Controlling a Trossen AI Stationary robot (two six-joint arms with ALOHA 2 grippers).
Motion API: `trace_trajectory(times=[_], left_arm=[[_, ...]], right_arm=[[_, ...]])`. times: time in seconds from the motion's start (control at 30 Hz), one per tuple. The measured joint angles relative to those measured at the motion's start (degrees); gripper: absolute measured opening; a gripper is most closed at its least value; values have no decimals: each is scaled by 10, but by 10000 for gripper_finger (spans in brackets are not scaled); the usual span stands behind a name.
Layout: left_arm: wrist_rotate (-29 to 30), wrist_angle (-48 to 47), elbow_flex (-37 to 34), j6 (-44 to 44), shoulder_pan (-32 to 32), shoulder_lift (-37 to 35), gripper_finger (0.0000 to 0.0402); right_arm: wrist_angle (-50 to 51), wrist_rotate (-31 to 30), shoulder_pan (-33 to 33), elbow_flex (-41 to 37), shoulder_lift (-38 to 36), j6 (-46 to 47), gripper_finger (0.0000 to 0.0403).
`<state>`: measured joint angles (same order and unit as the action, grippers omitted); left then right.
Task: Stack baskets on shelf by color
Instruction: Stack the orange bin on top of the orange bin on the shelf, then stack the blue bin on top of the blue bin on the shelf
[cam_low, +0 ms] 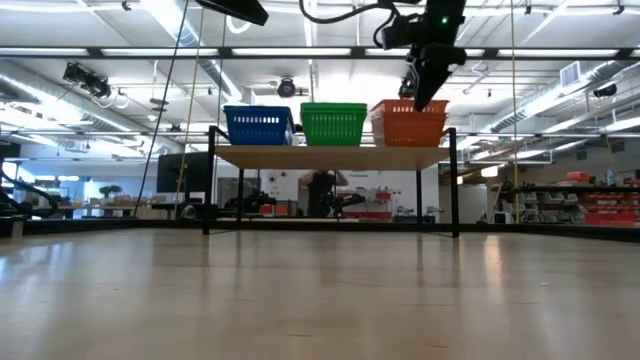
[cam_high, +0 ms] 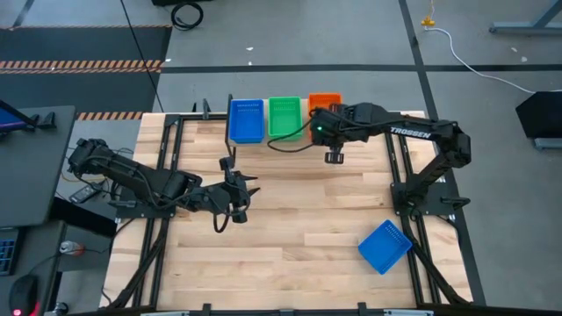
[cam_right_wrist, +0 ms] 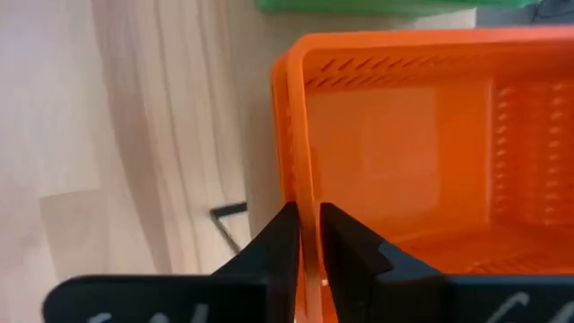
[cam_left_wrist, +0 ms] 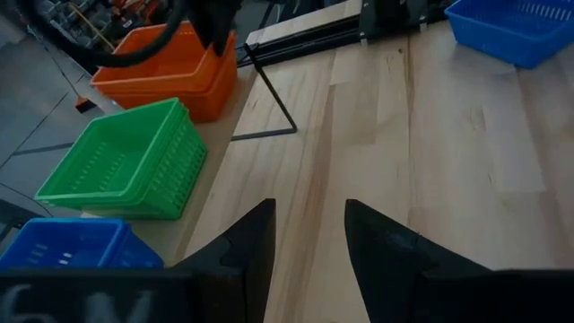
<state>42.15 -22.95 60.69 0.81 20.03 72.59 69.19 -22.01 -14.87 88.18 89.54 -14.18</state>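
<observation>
The shelf [cam_low: 330,157] stands at the table's far edge and carries a blue [cam_low: 258,126], a green [cam_low: 333,124] and an orange stack of baskets [cam_low: 408,125], side by side from left to right. My right gripper [cam_right_wrist: 308,220] slants down onto the top orange basket [cam_right_wrist: 404,152] and is shut on its near wall. A single blue basket [cam_high: 385,247] rests flat on the table at the near right. My left gripper [cam_high: 248,189] hovers open above the table's middle, with nothing between its fingers [cam_left_wrist: 256,238]. My right gripper has the near wall's rim [cam_right_wrist: 308,193] of the top orange basket pinched between its two fingers, one inside the basket and one outside. The fingers slant down from above on the near side. The basket sits level on the orange stack on the shelf.
Black frame rails [cam_high: 399,167] run along both sides of the table. Bare wooden tabletop [cam_high: 299,228] lies between the shelf and the near edge. The shelf's thin black legs [cam_low: 455,180] stand at its ends.
</observation>
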Motion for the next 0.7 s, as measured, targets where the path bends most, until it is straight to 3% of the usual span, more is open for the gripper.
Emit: trace_trajectory(times=[0.33, 0.57, 0.7], left_arm=[[0, 0, 0, 0, 0, 0, 142], [0, -1, 0, 0, 1, 0, 142], [0, -3, 0, -2, 1, 0, 142]], right_arm=[[-3, 7, 9, 61, -6, 10, 91], [20, 9, 21, 110, -7, 45, 94], [80, 74, 28, 111, -7, 117, 95]])
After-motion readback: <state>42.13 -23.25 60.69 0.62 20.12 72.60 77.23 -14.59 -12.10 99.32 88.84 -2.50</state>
